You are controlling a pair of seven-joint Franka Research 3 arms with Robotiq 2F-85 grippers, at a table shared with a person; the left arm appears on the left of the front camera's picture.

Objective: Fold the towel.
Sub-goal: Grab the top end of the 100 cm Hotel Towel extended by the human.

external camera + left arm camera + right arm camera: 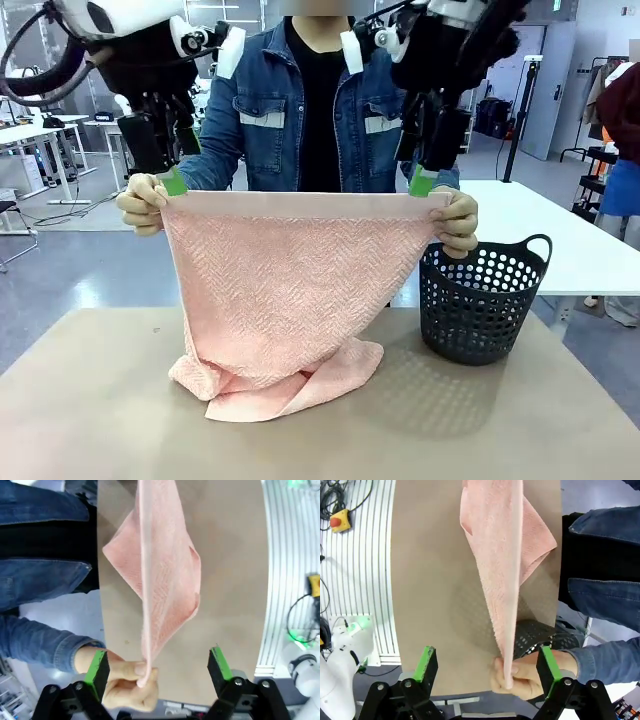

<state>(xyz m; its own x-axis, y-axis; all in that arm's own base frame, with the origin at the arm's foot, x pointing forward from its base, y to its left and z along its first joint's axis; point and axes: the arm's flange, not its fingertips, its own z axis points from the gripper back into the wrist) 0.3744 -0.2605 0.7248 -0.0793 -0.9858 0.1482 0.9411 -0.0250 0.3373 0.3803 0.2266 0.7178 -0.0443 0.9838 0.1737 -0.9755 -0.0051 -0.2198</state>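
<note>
A person across the table holds the salmon-pink towel [290,290] up by its two top corners, one hand [140,205] at the left and one hand [460,222] at the right. The towel's lower end rests bunched on the table. My left gripper [166,176] hangs open at the left corner. In the left wrist view the towel [160,570] edge and the pinching hand [122,680] lie between the open left gripper's [158,662] green pads. My right gripper [424,180] is open at the right corner. There the towel [502,580] and hand [525,675] sit inside the right gripper's [486,657] spread jaws.
A dark perforated basket [482,300] stands on the brown table [90,400] at the right, close to the hanging towel. The person in a denim jacket stands right behind the towel. A white table [560,230] lies beyond on the right.
</note>
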